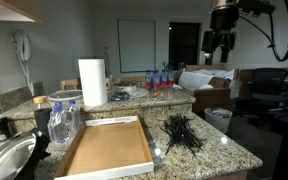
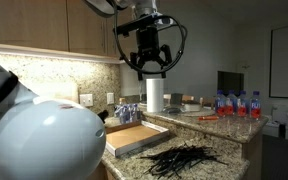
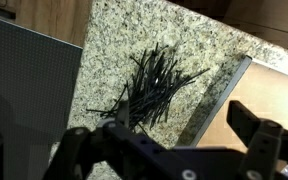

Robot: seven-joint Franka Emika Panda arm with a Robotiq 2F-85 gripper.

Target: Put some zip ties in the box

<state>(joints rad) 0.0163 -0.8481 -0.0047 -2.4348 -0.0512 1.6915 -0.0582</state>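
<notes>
Granite counter (image 3: 114, 40) far below: gripper (image 2: 151, 68) hangs high, jaws apart, zip ties (image 3: 149, 85) underneath, box (image 3: 276, 95) edge just beside them.

Speckled granite countertop (image 1: 216, 148) well below the gripper (image 2: 150, 64). Underneath it in the wrist view, a loose black pile of zip ties (image 3: 149, 85); just beside them, a shallow cardboard box (image 1: 106, 148). Beyond the box, an upright paper towel roll (image 1: 92, 82) and clear bottles (image 1: 62, 122).
</notes>
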